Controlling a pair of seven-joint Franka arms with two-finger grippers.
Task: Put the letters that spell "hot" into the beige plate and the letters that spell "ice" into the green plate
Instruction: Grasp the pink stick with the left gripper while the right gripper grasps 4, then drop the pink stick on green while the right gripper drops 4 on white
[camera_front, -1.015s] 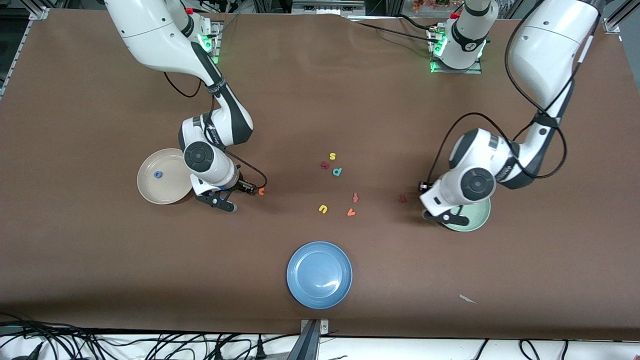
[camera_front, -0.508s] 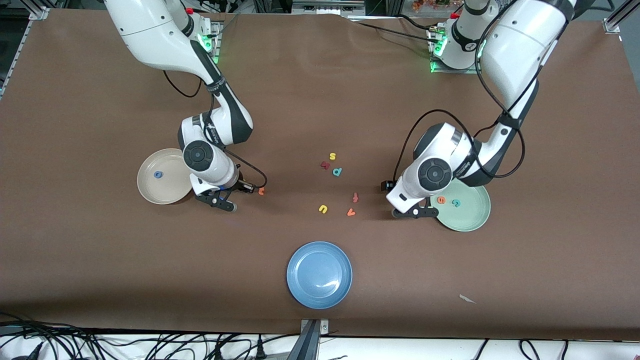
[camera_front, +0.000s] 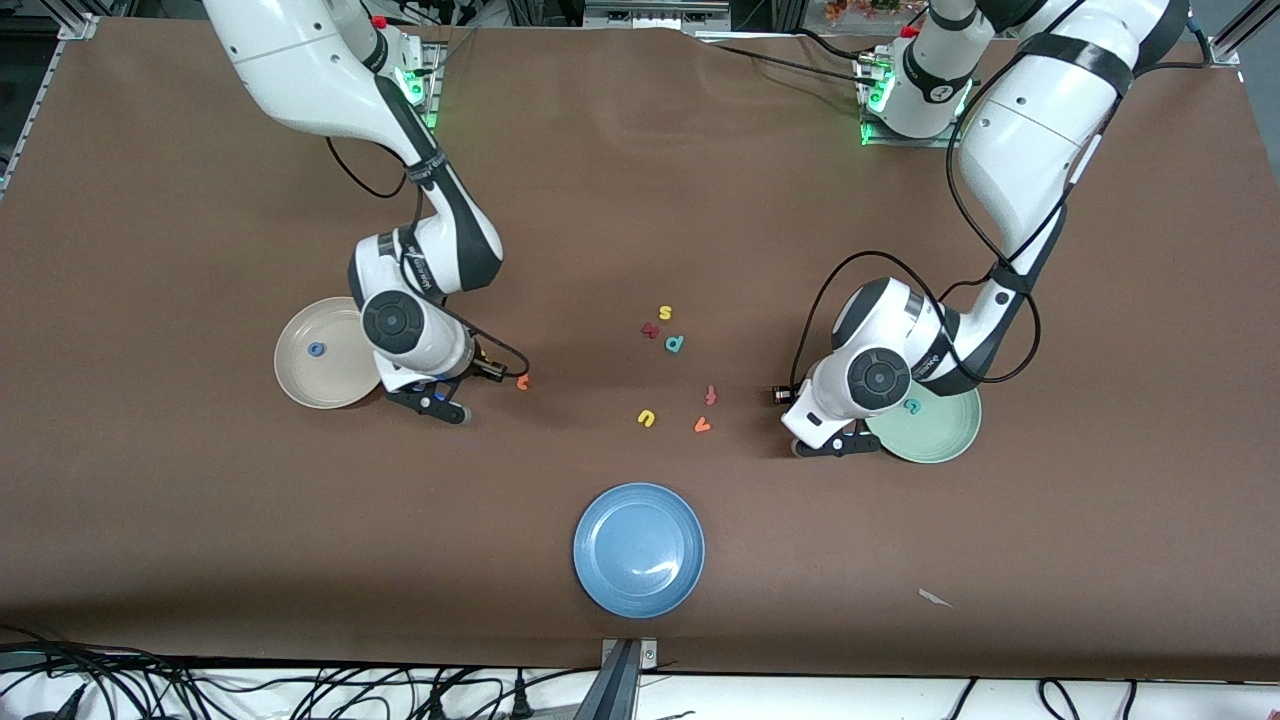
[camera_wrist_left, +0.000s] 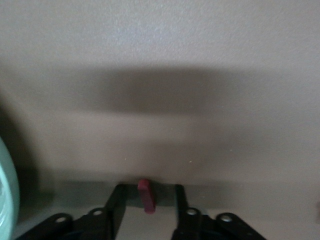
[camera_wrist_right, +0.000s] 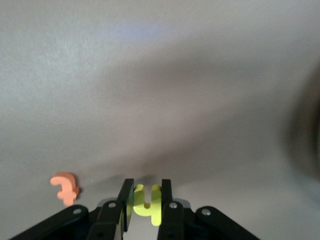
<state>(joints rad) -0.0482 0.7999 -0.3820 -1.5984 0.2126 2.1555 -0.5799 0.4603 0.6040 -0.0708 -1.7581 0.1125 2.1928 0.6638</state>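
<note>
Beside the green plate (camera_front: 940, 435) (camera_wrist_left: 7, 200), my left gripper (camera_front: 783, 396) (camera_wrist_left: 148, 192) is down at the table. It is open, with a gap on each side of the dark red i (camera_wrist_left: 146, 196) standing between its jaws. A teal c (camera_front: 911, 406) lies in that plate; the arm covers part of the plate. My right gripper (camera_front: 497, 372) (camera_wrist_right: 147, 187) is shut on the yellow h (camera_wrist_right: 147, 205), low over the table beside the beige plate (camera_front: 310, 385). The orange t (camera_front: 522, 381) (camera_wrist_right: 65, 187) lies just past its fingertips. A blue o (camera_front: 316, 349) rests in the beige plate.
Mid-table lie a yellow s (camera_front: 665, 313), a dark red letter (camera_front: 650, 330), a teal d (camera_front: 675, 344), an orange-red f (camera_front: 711, 395), a yellow u (camera_front: 646, 418) and an orange v (camera_front: 702, 425). A blue plate (camera_front: 638, 550) sits nearer the front camera.
My left arm swung off the green plate to the dark red i, and its jaws came down around it. The right gripper closed on the yellow h and barely shifted.
</note>
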